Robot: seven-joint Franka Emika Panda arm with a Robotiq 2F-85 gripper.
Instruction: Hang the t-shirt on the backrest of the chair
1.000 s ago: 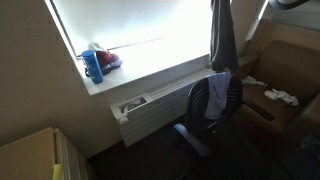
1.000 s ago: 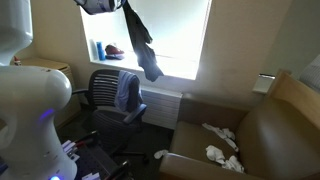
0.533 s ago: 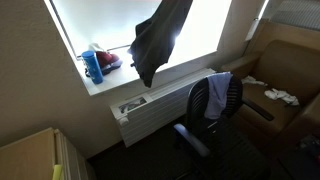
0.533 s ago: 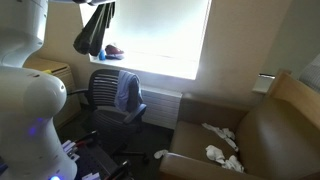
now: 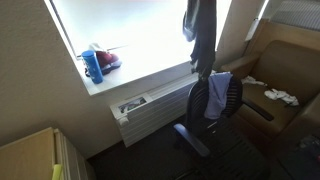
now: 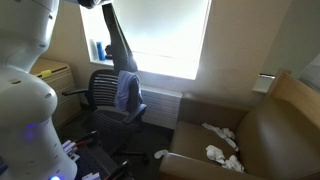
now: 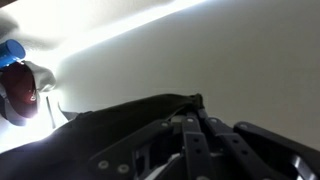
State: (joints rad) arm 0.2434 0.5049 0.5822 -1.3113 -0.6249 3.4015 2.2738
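Dark grey cloth t-shirt [image 5: 201, 35] hanging lengthwise just above black swivel office chair [image 5: 237, 97] before bright window [image 5: 130, 35], pinched between closed fingers of black metal gripper [image 7: 196, 104].

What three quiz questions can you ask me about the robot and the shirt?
1. True or false: the dark t-shirt lies on the floor.
2. What drapes over the backrest of the office chair? A) a blue garment B) a yellow towel C) a red scarf
3. Fill in the gap: the blue bottle stands on the ____.

Key: 1 false, it hangs in the air from the end effector. 2 A. 3 windowsill.
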